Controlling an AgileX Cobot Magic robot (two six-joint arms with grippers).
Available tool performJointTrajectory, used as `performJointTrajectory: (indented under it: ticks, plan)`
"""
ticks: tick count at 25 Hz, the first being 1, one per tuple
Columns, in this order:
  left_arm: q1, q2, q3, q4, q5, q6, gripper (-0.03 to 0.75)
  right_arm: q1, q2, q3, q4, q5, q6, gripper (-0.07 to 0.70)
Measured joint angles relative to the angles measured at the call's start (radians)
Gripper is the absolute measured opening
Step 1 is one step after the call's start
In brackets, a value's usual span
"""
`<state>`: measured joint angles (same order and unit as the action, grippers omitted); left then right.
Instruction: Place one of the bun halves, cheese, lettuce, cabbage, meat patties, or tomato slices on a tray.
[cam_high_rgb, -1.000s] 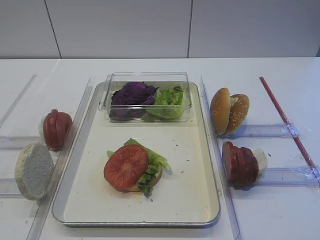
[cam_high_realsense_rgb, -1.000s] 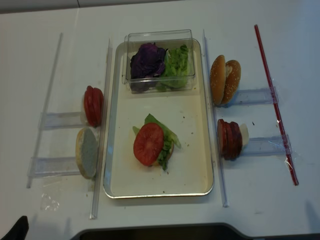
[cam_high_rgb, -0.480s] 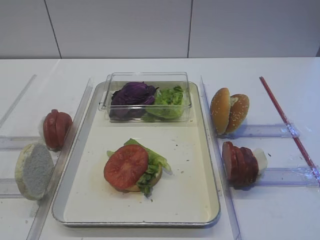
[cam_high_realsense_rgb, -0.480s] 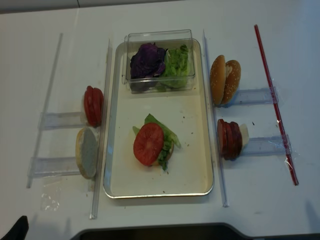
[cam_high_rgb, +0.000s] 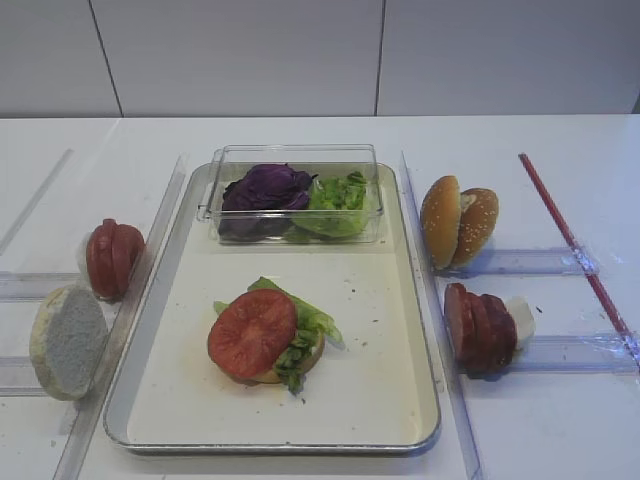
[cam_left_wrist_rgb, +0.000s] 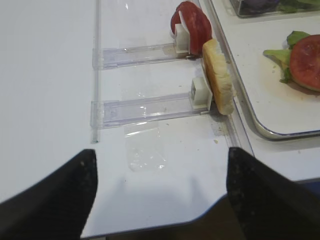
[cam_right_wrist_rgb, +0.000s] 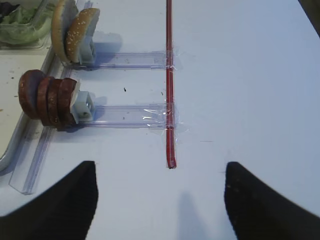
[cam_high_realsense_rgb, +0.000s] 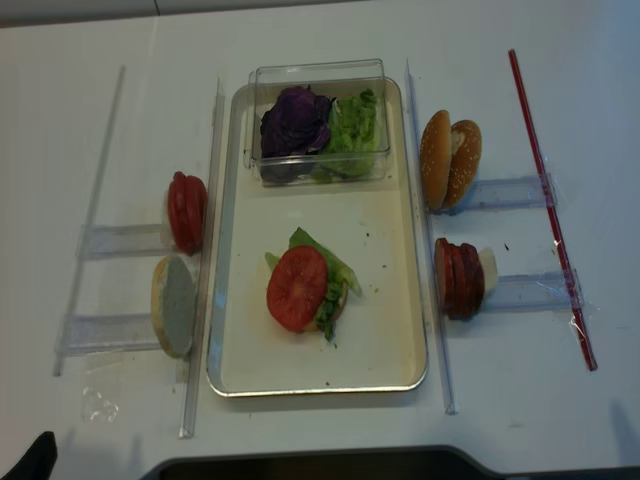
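While both grippers, left gripper (cam_left_wrist_rgb: 160, 200) and right gripper (cam_right_wrist_rgb: 160, 200), hover spread and empty, a tomato slice (cam_high_rgb: 252, 333) tops lettuce (cam_high_rgb: 310, 325) on the tray (cam_high_rgb: 400, 300); next, the meat patties (cam_high_rgb: 480, 328) need grasping.

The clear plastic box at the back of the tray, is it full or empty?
Partly full: the clear plastic box holds purple cabbage leaves and frilly green lettuce.

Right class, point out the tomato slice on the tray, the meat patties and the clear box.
tomato slice (cam_high_rgb: 252, 333), exterior high view, middle of its cut face.
meat patties (cam_high_rgb: 479, 327), exterior high view, middle disc's edge.
clear box (cam_high_realsense_rgb: 318, 168), realsense view, front wall.
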<state>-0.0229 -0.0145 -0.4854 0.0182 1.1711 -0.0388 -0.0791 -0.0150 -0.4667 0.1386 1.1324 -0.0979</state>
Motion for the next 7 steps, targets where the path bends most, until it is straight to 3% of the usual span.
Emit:
performJointTrajectory:
  ticks: [7]
  plan:
    - [0.0, 0.0, 0.0, 0.0, 0.0, 0.0, 0.533, 0.0, 0.0, 0.0, 0.0, 0.0, 0.0, 0.562]
